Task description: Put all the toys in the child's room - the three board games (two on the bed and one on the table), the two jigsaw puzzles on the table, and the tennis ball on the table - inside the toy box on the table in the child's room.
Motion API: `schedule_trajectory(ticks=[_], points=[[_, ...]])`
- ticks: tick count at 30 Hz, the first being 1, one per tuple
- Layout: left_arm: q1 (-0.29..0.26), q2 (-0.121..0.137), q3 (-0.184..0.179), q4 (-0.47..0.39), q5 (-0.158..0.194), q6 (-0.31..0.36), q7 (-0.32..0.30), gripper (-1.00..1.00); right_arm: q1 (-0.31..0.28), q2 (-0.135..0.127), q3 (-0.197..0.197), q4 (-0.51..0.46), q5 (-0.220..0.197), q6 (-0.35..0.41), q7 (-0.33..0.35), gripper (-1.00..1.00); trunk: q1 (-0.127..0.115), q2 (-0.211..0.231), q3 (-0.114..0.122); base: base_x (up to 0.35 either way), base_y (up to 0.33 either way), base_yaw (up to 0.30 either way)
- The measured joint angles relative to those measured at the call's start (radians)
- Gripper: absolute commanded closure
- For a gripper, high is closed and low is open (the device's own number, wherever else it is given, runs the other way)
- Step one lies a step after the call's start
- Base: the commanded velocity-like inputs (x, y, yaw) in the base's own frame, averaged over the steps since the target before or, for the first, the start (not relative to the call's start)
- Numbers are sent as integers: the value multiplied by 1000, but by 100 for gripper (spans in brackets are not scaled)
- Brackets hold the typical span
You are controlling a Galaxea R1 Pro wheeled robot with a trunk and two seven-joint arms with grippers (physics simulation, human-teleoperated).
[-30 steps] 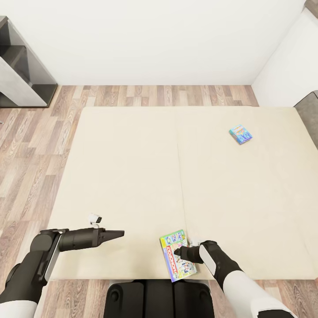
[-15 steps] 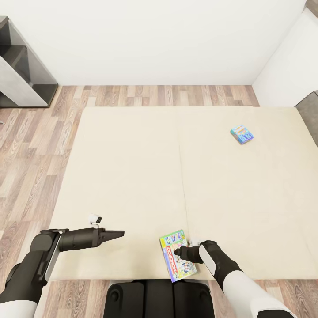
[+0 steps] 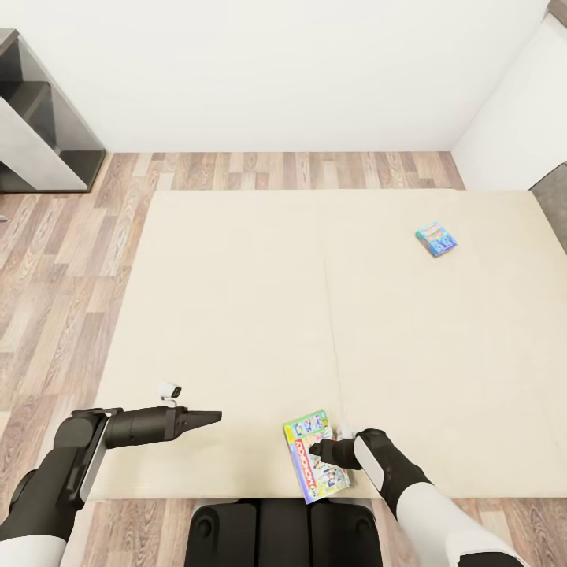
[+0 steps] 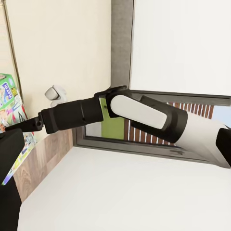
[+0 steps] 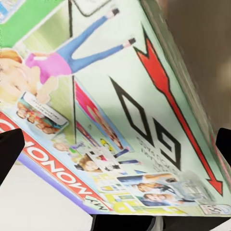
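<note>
walls: plain white, top and upper right | floor (image 3: 71,260): wood planks, left and upper band | bed (image 3: 236,315): beige two-part mattress, centre | dark grey shelf unit (image 3: 35,118): upper left | light: even, soft

One board game (image 3: 316,455) at the bed's (image 3: 236,315) near edge; another (image 3: 435,239) far right

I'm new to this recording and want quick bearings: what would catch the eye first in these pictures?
The wide beige bed takes up most of the head view, with wood-plank floor around it. At its near edge the right gripper holds a colourful Monopoly board game; the box's artwork looms large in the right wrist view. A smaller blue board game lies alone far off on the bed's right half.
</note>
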Motion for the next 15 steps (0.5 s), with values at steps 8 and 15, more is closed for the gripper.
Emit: schedule_trajectory(ticks=[8, 15], points=[[0, 0, 0, 0, 0, 0, 0, -100, 0, 5, 0, 0, 1, 0, 0, -100, 0, 0, 0, 0, 69, 0], [0, 0, 0, 0, 0, 0, 0, -100, 0, 5, 0, 0, 0, 0, 0, -100, 0, 0, 0, 0, 65, 0]])
